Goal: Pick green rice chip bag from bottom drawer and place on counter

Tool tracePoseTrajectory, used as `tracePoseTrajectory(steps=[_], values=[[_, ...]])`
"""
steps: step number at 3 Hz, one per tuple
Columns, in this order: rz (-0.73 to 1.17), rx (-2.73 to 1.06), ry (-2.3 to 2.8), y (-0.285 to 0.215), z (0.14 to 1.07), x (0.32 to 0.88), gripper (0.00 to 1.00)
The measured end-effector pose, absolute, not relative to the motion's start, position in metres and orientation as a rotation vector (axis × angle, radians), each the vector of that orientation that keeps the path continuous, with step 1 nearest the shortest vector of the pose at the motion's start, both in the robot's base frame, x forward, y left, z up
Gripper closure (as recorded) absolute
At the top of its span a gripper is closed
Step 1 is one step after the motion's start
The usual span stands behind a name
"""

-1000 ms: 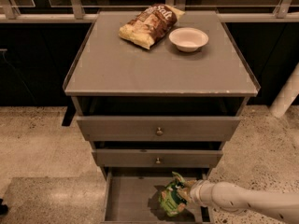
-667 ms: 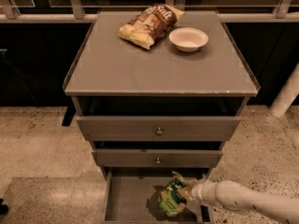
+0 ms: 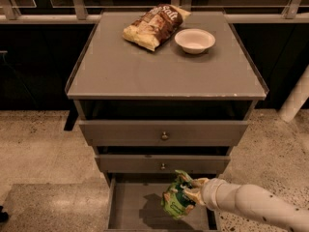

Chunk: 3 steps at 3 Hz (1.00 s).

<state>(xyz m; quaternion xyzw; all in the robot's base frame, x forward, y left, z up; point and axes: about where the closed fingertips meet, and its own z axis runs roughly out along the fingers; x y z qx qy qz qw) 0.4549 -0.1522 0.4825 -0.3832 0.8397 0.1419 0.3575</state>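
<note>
Arm (image 3: 251,204) stretched in from the lower right, nearly level, hand (image 3: 192,193) clamped on the green bag (image 3: 175,203), above the open bottom drawer (image 3: 130,209)

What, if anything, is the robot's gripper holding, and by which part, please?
The gripper is shut on the small crinkled bright-green snack bag, pinching its upper right edge over the shallow grey bottom drawer.
</note>
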Motion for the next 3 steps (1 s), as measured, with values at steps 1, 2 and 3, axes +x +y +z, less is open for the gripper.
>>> tracePoseTrajectory(steps=[1, 2, 3], values=[[0.280, -1.058, 2.073, -0.152, 0.567, 0.456, 1.00], [0.250, -1.134, 1.974, -0.149, 0.631, 0.451, 1.00], [0.250, -1.134, 1.973, -0.149, 0.631, 0.451, 1.00]])
